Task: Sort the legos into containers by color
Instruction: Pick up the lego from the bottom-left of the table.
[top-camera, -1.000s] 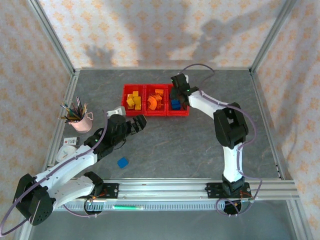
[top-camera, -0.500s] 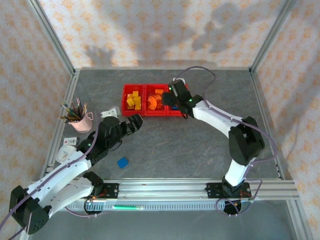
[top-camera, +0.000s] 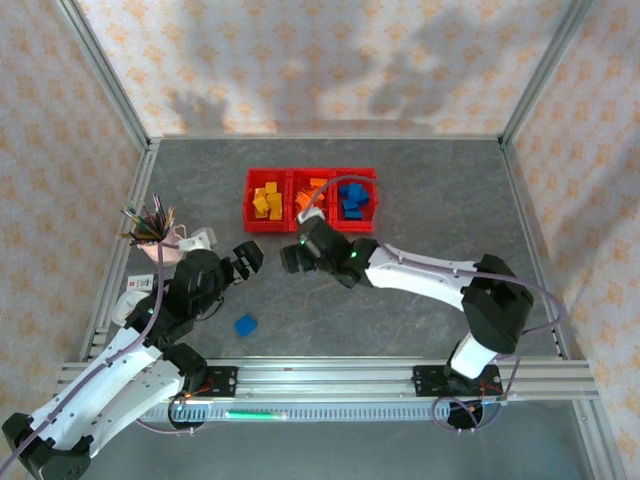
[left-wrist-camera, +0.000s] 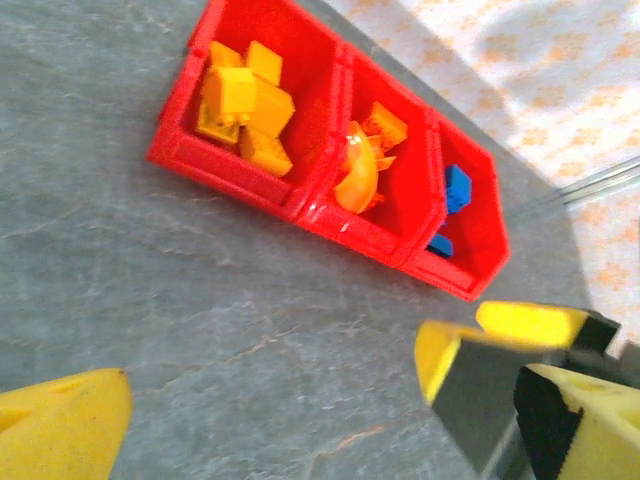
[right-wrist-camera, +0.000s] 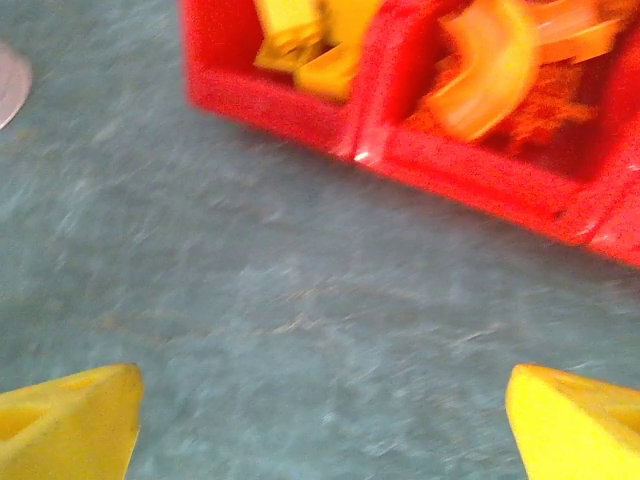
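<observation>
Legos mostly binned; we see one blue brick (top-camera: 245, 324) loose on the table (top-camera: 400, 320), nearside of the left gripper (top-camera: 245, 262), fingers spread, empty. Right gripper (top-camera: 291, 256) just beside it, also spread, empty. Bins (left-wrist-camera: 240, 178) just beyond both: yellow bricks (top-camera: 266, 201), orange ones (top-camera: 308, 203), blue ones (top-camera: 352, 198), left to right.

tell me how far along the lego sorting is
Nearly finished. Done: in the red bins, yellow bricks fill the left one, orange bricks the middle, blue bricks the right. In hand: nothing; the left hand and right hand are both open and empty. Left: a loose blue brick on the table, bound for the right bin.
</observation>
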